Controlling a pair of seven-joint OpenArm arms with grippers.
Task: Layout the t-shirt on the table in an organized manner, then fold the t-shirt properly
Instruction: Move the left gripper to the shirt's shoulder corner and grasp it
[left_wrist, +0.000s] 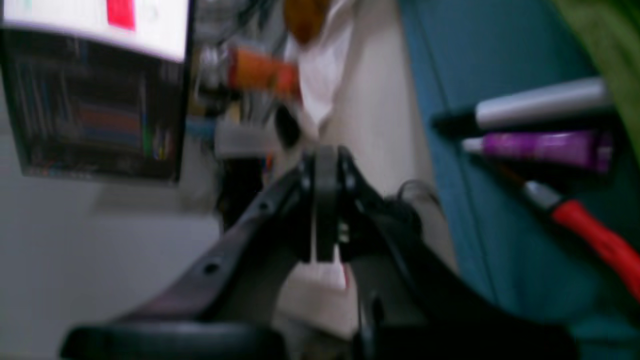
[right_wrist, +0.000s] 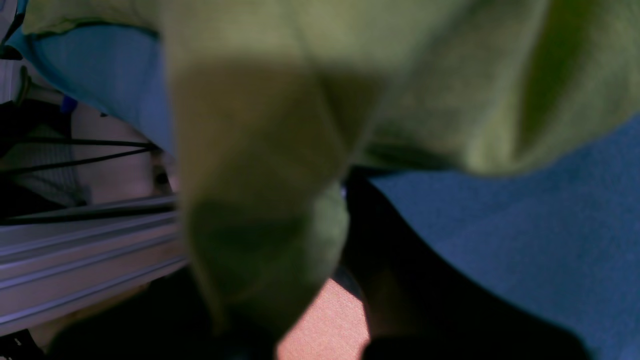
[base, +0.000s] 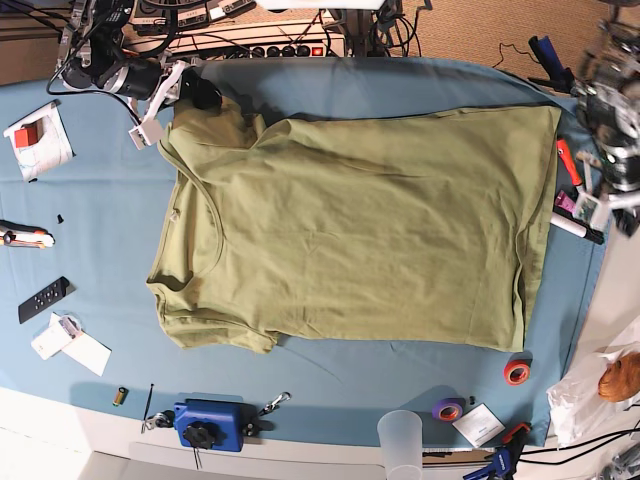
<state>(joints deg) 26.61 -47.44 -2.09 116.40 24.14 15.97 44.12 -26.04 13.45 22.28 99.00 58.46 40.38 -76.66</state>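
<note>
We find the t-shirt (base: 360, 225) lying spread on the table (base: 100, 260), its long axis running across the base view, neck to that view's left and hem to its right. The right gripper (base: 200, 95) sits at the upper left corner of the garment, on the far sleeve, and its wrist view shows olive cloth bunched between the jaws; we judge it closed on that sleeve. The left gripper (left_wrist: 325, 200) stands off the hem end, beyond the table edge near the markers (left_wrist: 540, 125), jaws closed and holding nothing. The sleeve in the right gripper appears folded in on itself, not spread. In our judgement the coming move turns on grasping the upper right hem corner of the shirt, while the right gripper holds still; the left arm is the nearer.
</note>
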